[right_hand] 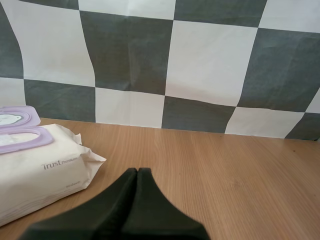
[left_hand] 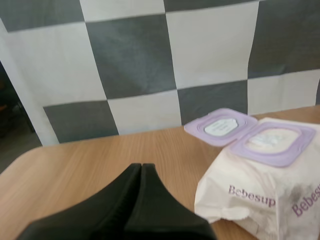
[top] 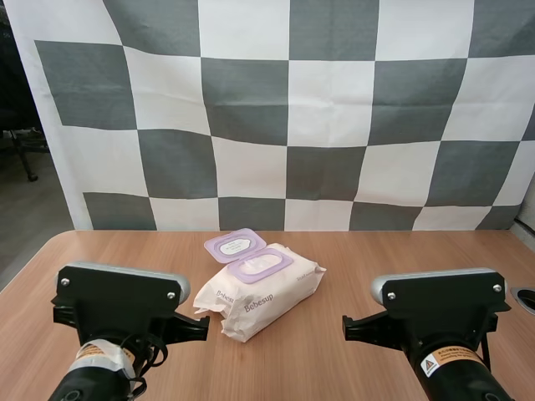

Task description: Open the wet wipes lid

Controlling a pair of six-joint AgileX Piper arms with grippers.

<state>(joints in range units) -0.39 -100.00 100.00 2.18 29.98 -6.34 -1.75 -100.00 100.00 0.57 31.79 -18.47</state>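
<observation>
Nearest, the left hand (left_hand: 141, 166) and right hand (right_hand: 137, 171) are sitting closed on nothing. Between them on the counter (top: 393, 259), the wet wipes pack (top: 261, 302) is lying, likely soft and light. Farther back, its stiff lid (top: 235, 245) is lying flipped open, its rim offering the firmest hold.

Robot lab setup: left arm (top: 117, 305) and right arm (top: 443, 313) at near edge of wooden table (top: 393, 259); bare grey floor (top: 29, 221) left of table.

The wet wipes pack (top: 259, 296), lid (top: 235, 244) open, stood in the middle; the table (top: 401, 259) was free on both sides.
</observation>
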